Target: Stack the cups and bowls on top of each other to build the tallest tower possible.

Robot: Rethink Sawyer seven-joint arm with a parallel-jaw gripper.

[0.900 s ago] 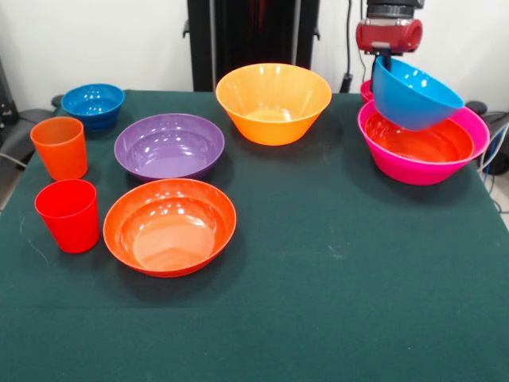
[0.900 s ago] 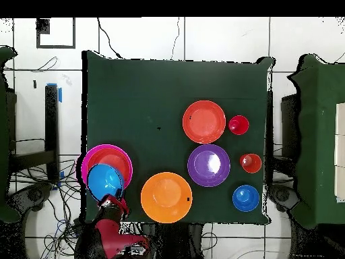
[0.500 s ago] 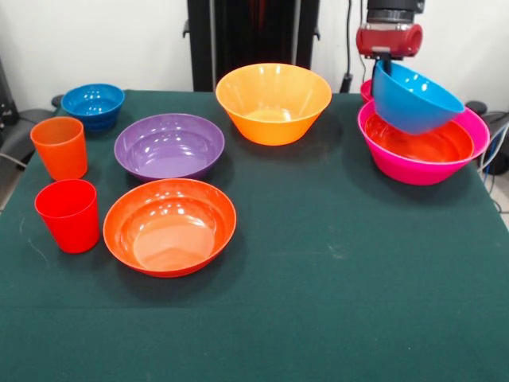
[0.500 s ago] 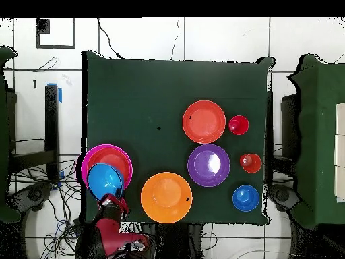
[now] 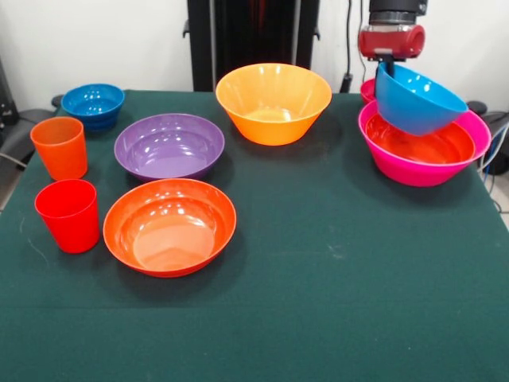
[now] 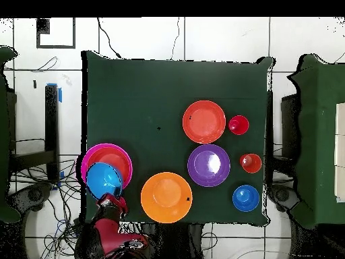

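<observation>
My gripper (image 5: 386, 64) is shut on the rim of a blue bowl (image 5: 419, 100) and holds it tilted just above the tower (image 5: 417, 163), a large pink bowl with a shallow red-orange bowl (image 5: 417, 143) nested inside. In the overhead view the gripper (image 6: 112, 200) and blue bowl (image 6: 103, 179) sit over the pink bowl (image 6: 92, 154) at the table's lower left. The orange cup (image 5: 60, 147) and red cup (image 5: 68, 215) stand at the left. The yellow-orange bowl (image 5: 273, 102), purple bowl (image 5: 169, 146), second red-orange bowl (image 5: 169, 225) and second blue bowl (image 5: 93, 103) stand loose.
A small pink-red bowl (image 5: 366, 89) peeks out behind the tower at the far edge. The robot's black pedestal (image 5: 253, 36) stands behind the yellow-orange bowl. The dark green table (image 5: 342, 286) reaches the picture's near edge.
The gripper and the held blue bowl have drifted slightly to the right in the front view, still over the pink bowl. Nothing else has moved.
</observation>
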